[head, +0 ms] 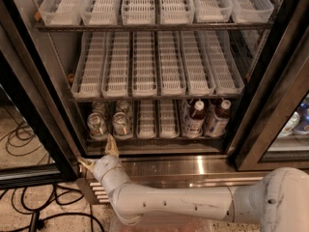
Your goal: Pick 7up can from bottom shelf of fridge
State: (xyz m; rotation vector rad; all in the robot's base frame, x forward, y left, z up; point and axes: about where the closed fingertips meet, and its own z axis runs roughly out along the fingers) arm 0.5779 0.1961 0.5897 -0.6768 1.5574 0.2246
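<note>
Several silvery 7up cans stand at the left of the fridge's bottom shelf (157,129): two at the front, the left one (96,125) and the right one (120,124), with more behind them (124,107). My gripper (98,153) is low in front of the fridge (34,105), just below and in front of these cans, over the shiny steel base. Its two fingers are spread apart and hold nothing. One fingertip (111,143) points up at the gap between the two front cans, short of them.
Two white-capped bottles with white labels (195,118) (218,117) stand at the right of the bottom shelf. Two higher racks (154,71) hold white slotted trays. Black door frames flank the opening. Cables (19,134) lie on the floor at the left.
</note>
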